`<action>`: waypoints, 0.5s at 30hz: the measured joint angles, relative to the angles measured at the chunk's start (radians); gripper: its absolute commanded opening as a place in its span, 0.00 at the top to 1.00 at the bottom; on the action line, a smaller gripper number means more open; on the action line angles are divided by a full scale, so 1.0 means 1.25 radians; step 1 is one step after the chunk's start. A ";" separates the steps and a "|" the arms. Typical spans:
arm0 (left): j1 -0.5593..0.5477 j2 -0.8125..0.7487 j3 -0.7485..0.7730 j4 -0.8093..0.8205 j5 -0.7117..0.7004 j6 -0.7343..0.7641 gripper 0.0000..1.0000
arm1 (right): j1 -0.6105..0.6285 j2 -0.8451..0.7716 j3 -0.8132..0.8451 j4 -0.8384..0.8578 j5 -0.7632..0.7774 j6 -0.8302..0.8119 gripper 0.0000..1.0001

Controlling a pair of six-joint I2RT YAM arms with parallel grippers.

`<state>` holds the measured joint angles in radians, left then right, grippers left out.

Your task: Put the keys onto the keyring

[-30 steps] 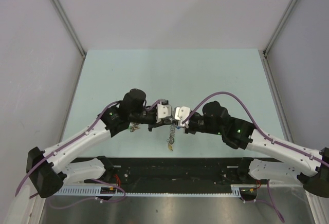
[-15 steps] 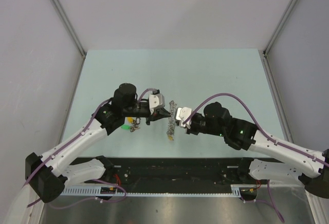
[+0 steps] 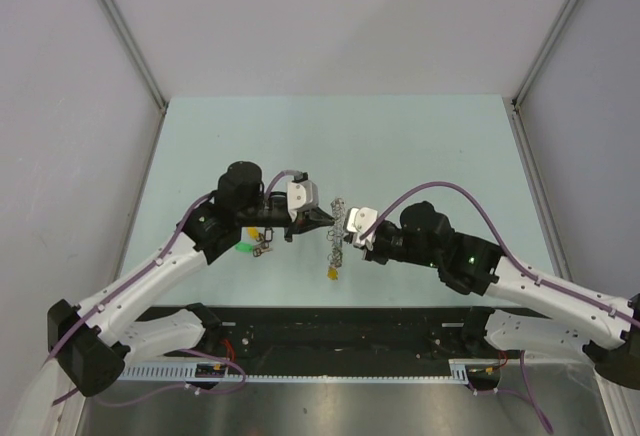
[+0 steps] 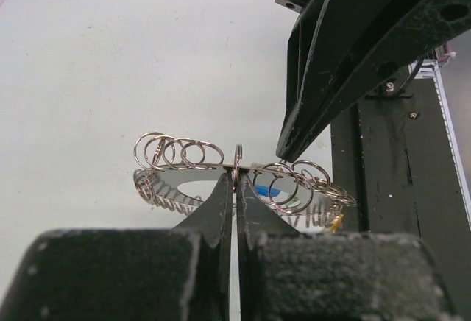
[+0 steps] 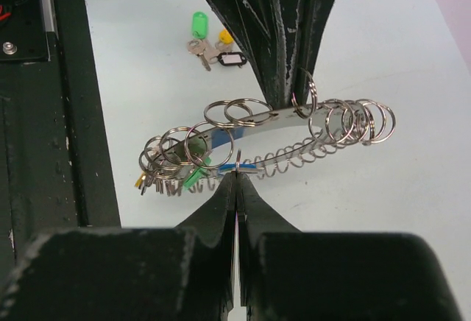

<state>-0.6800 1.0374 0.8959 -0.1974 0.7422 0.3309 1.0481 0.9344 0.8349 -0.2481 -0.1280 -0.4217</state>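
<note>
The keyring (image 3: 336,234), a silver band fringed with many small split rings and a wire coil, hangs above the table between both grippers. My left gripper (image 3: 324,219) is shut on its band, seen in the left wrist view (image 4: 235,180). My right gripper (image 3: 348,228) is shut on the opposite side (image 5: 235,175), at a small ring by a blue tag (image 5: 239,166). Green (image 5: 193,177) and yellow tags (image 3: 331,274) hang from it. Loose keys (image 3: 257,243) with green (image 5: 199,24), yellow (image 5: 224,37) and white tags lie on the table under the left arm.
The pale green table (image 3: 420,146) ends in a black rail (image 3: 340,326) at the near edge. Grey walls stand on the left and right.
The left arm has risen a little, uncovering more of the loose keys. The right gripper has shifted slightly right. The keyring still hangs between the two grippers.
</note>
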 measured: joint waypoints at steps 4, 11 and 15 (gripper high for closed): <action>0.000 -0.002 0.000 0.003 0.002 0.001 1.00 | -0.011 -0.025 -0.007 0.002 0.006 0.017 1.00; 0.000 -0.002 0.000 0.000 0.030 0.017 1.00 | -0.018 -0.074 -0.008 0.023 0.009 0.030 1.00; 0.000 -0.002 0.000 -0.016 0.038 0.040 1.00 | -0.018 -0.076 -0.008 0.035 0.008 0.029 1.00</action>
<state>-0.6800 1.0344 0.8959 -0.2180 0.7898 0.3805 1.0260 0.8394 0.8246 -0.2043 -0.1177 -0.3851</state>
